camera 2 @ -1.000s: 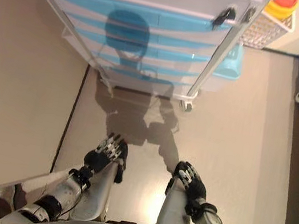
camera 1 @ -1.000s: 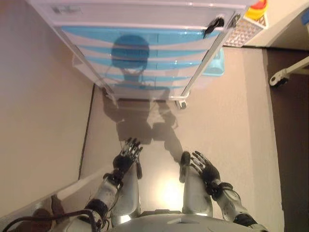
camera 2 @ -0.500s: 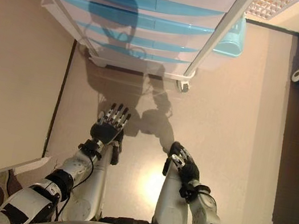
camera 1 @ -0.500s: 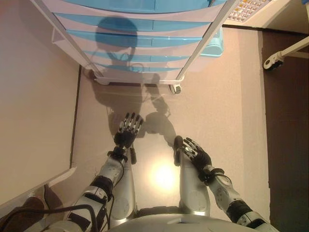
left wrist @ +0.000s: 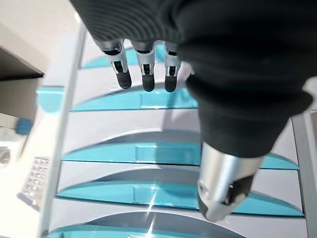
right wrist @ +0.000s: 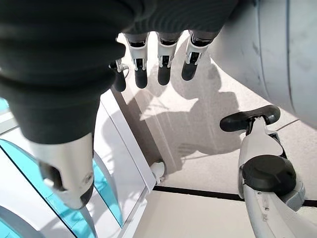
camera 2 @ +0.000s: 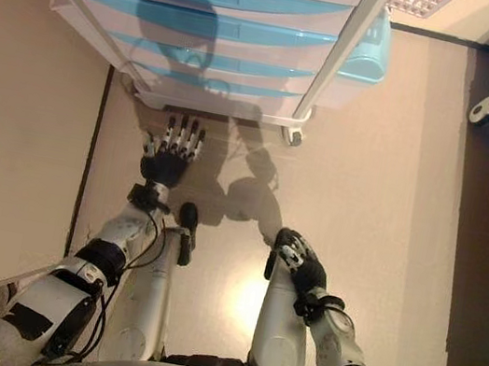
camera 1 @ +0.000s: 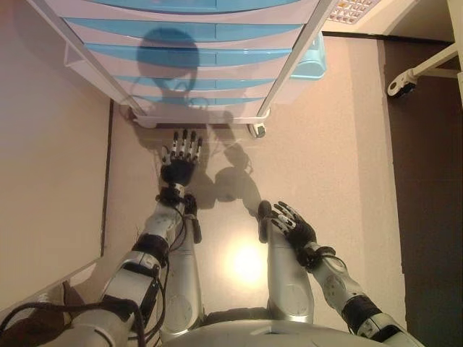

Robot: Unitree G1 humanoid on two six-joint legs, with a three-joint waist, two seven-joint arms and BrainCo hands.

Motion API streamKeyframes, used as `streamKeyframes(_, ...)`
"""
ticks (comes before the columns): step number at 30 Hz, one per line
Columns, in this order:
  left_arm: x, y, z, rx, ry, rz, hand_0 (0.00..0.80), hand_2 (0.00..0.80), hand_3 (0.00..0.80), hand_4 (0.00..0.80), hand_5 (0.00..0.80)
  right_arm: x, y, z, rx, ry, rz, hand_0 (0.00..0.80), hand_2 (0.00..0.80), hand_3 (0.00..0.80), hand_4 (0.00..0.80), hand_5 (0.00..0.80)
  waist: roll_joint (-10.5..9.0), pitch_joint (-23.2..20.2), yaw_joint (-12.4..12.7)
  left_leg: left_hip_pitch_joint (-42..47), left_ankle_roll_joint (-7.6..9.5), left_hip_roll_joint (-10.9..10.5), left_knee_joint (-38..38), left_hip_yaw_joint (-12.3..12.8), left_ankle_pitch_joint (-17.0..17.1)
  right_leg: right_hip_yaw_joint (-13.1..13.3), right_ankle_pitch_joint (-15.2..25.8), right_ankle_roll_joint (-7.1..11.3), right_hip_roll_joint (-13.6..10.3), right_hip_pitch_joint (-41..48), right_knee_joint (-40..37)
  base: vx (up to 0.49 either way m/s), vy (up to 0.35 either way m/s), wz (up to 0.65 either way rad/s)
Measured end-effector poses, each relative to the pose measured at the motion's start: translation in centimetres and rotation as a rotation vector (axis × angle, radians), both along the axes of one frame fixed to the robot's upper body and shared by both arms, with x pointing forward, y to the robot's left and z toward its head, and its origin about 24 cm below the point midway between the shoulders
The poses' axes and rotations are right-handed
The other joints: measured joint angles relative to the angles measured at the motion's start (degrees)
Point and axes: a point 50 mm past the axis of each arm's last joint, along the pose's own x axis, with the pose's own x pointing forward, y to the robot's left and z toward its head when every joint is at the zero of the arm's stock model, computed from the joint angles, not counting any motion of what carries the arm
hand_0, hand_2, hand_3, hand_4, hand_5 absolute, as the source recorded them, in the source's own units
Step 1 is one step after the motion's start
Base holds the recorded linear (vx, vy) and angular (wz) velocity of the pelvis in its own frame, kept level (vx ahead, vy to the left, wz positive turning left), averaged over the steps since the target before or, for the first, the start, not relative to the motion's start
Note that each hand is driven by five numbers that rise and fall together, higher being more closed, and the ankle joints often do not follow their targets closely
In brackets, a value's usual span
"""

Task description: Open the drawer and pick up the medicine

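Drawers first: every blue-fronted drawer (camera 1: 189,54) in the white drawer unit (camera 1: 108,79) sits closed, stacked one above another, and no medicine shows anywhere. Left hand (camera 1: 179,160) is stretched out low in front of the unit's bottom edge, just short of it, fingers (left wrist: 144,74) straight and slightly spread, holding nothing. Right hand (camera 1: 293,228) hangs well back from the unit, near the robot's own side, fingers relaxed and apart, empty too. A small caster wheel (camera 1: 256,131) shows at the unit's lower right corner, and a light blue bin (camera 1: 309,63) sits just beside the unit on that side.
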Motion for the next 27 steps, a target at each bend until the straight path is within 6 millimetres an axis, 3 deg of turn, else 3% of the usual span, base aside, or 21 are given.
streamKeyframes(4, 1.2, 0.2, 1.9, -0.002, -0.015, 0.007, 0.0, 0.0, 0.0, 0.0, 0.0, 0.1, 0.0, 0.1, 0.008, 0.0, -0.011, 0.0, 0.0, 0.0, 0.0, 0.0, -0.66, 0.33, -0.06, -0.62, -0.01, 0.02, 0.61, -0.24, 0.0, 1.11, 0.0, -0.01, 0.76, -0.66, 0.58, 0.017, -0.021, -0.02)
streamKeyframes(13, 3.3, -0.1, 6.0, 0.028, -0.029, 0.032, 0.0, 0.0, 0.0, 0.0, 0.0, 0.6, 0.3, 0.3, 0.047, 0.005, -0.022, 0.0, 0.0, 0.0, 0.0, 0.0, -1.51, 0.74, -0.89, -2.2, 0.32, 0.02, 2.38, -0.41, -0.62, 1.11, 0.07, -0.04, 0.79, -1.29, 0.65, 0.012, -0.012, 0.0)
streamKeyframes(20, 4.6, 0.9, 9.0, 0.072, -0.022, 0.08, 0.0, 0.0, 0.0, 0.0, 0.0, 0.7, 0.5, 0.4, 0.055, 0.002, -0.016, 0.0, 0.0, 0.0, 0.0, 0.0, -2.3, 1.09, -1.35, -2.54, 0.46, 0.07, 3.59, -0.46, -1.31, 1.21, 0.05, -0.01, 0.78, -1.3, 1.01, 0.007, -0.028, -0.01)
streamKeyframes(27, 5.7, 1.0, 13.7, 0.093, -0.105, 0.121, 0.0, 0.0, 0.0, 0.0, 0.0, 0.4, 0.2, 0.0, 0.065, -0.009, -0.029, 0.0, 0.0, 0.0, 0.0, 0.0, -3.28, 1.33, -2.68, -3.75, 0.78, 0.08, 3.57, -0.41, -1.5, 1.35, 0.47, 0.59, 1.03, -1.6, -0.77, -0.032, -0.012, 0.0)
